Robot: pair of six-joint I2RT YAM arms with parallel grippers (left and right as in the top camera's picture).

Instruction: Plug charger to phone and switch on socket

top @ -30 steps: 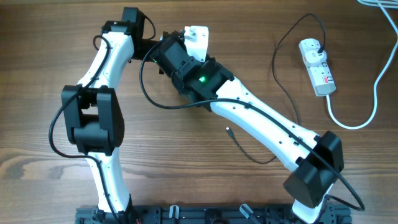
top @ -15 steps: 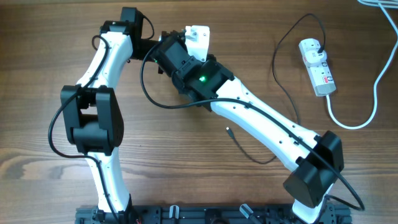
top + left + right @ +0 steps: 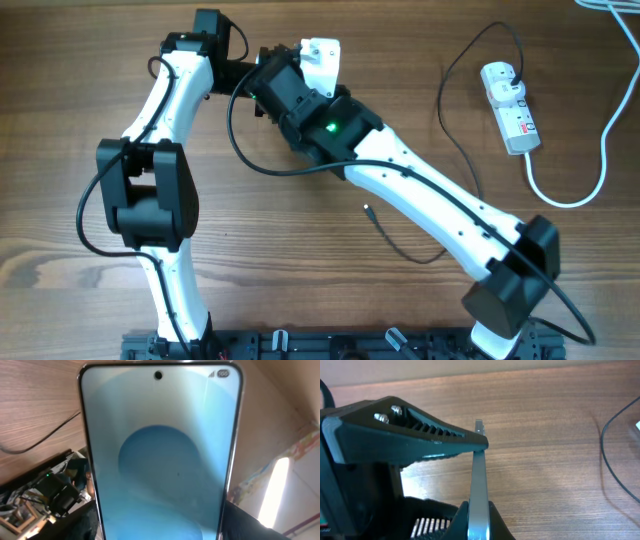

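The phone (image 3: 322, 58) is held off the table at the top middle, between both arms. In the left wrist view its teal-and-white screen (image 3: 160, 450) fills the frame, and my left gripper (image 3: 160, 527) is open around its two long edges. In the right wrist view the phone (image 3: 478, 470) shows edge-on, and my right gripper (image 3: 479, 515) is shut across its thickness. The charger's thin black cable (image 3: 455, 130) runs from the socket (image 3: 510, 105) to its plug tip (image 3: 367, 209), which lies loose on the table under my right arm.
The socket's thick white cord (image 3: 575, 200) loops at the right edge. My right arm (image 3: 430, 205) crosses the table diagonally over part of the charger cable. The left arm (image 3: 150, 190) stands at the left.
My right arm has shifted slightly, its elbow moving a little right and the phone nudging up and right. My right gripper has shut on the phone, and my left gripper has opened a little wider.
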